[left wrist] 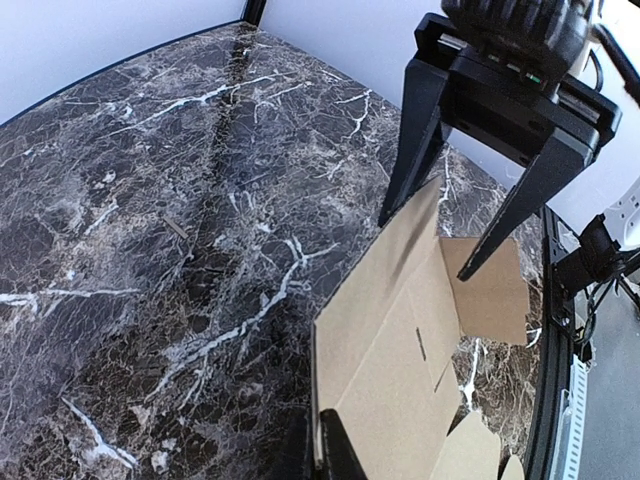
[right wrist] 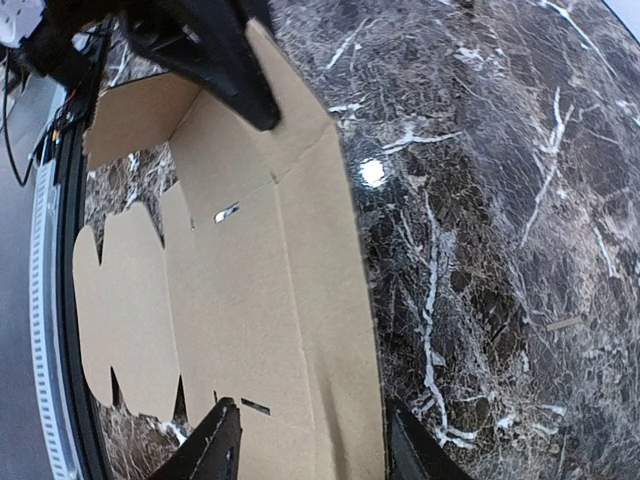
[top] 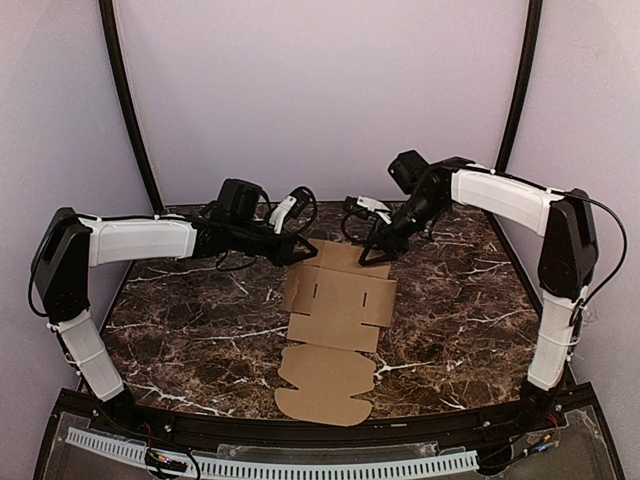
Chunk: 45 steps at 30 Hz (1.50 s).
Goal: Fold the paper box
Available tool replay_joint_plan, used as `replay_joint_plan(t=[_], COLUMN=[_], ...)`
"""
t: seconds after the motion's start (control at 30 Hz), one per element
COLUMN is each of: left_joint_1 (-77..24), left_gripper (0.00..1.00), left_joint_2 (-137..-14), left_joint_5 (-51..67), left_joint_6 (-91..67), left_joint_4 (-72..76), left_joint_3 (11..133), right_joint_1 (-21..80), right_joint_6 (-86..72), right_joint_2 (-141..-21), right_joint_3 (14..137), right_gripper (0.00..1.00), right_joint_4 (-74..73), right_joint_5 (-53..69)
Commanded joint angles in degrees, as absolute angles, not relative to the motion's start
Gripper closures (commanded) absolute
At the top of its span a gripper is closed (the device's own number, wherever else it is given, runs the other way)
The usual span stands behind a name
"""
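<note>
Nearest the arm bases, on the dark marble table: the paper box, plain brown, spread out as a die-cut sheet, rounded tabs toward the near edge, thin slots across the middle panels. Farther back, far-left corner raised off the marble and pinched in the closed left gripper; exact bite cut off at the bottom of the left wrist view. Alongside, right gripper fingers apart, straddling the raised far panel; contact impossible to tell.
</note>
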<state>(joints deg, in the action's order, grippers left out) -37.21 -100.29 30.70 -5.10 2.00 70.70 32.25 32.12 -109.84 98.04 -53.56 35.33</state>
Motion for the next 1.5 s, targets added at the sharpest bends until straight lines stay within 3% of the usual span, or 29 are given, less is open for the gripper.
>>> replay_joint_plan(t=[0.0, 0.13, 0.23, 0.33, 0.4, 0.47, 0.6, 0.7, 0.9, 1.17, 1.33, 1.47], left_joint_1=[-37.44, -37.44, -37.44, -37.44, -37.44, -37.44, -37.44, -38.28, -44.44, -55.32, -58.05, -58.32], left_gripper=[0.98, 0.98, 0.96, 0.89, 0.70, 0.58, 0.51, 0.52, 0.68, 0.82, 0.85, 0.87], left_joint_2=[-96.51, -95.87, -95.47, -94.36, -92.26, -87.19, -79.40, -76.08, -77.25, -92.09, -99.19, -104.02], left_joint_5=[28.82, 28.34, 27.84, 24.34, 20.57, 15.86, 9.63, 8.74, 8.06, -6.20, -16.85, -18.06], left_joint_6=[-5.29, -5.95, -6.59, -6.81, -6.98, -6.79, -6.16, -5.75, -3.14, -6.64, -10.17, -11.23], left_joint_4=[7.74, 9.20, 9.91, 9.83, 8.89, 8.31, 6.26, 6.21, 6.79, 13.87, 22.03, 23.29], left_joint_3=[67.17, 66.32, 66.04, 65.57, 65.11, 63.81, 60.57, 55.92, 51.16, 51.17, 51.11, 53.35], right_joint_1=[33.39, 33.90, 34.30, 34.36, 34.37, 34.35, 34.29, 34.36, 34.28, 34.28, 34.26, 34.28], right_joint_6=[32.52, 31.22, 30.72, 30.45, 30.18, 29.90, 28.59, 27.21, 24.50, 23.74, 23.82, 23.68], right_joint_2=[-110.49, -109.91, -109.78, -110.18, -110.30, -110.01, -109.43, -109.58, -111.88, -112.70, -112.11, -111.89], right_joint_3=[98.68, 98.29, 98.68, 99.52, 100.10, 100.15, 100.11, 99.92, 100.29, 101.21, 100.95, 100.02], right_gripper=[0.60, 0.78, 0.98, 1.00, 1.00, 1.00, 1.00, 1.00, 1.00, 1.00, 1.00, 1.00], right_joint_4=[-54.54, -52.11, -50.70, -50.07, -49.88, -49.25, -47.48, -45.66, -43.70, -43.94, -44.12, -44.16], right_joint_5=[37.75, 35.78, 33.44, 30.66, 28.65, 27.14, 24.69, 22.15, 18.97, 18.53, 18.11, 18.07])
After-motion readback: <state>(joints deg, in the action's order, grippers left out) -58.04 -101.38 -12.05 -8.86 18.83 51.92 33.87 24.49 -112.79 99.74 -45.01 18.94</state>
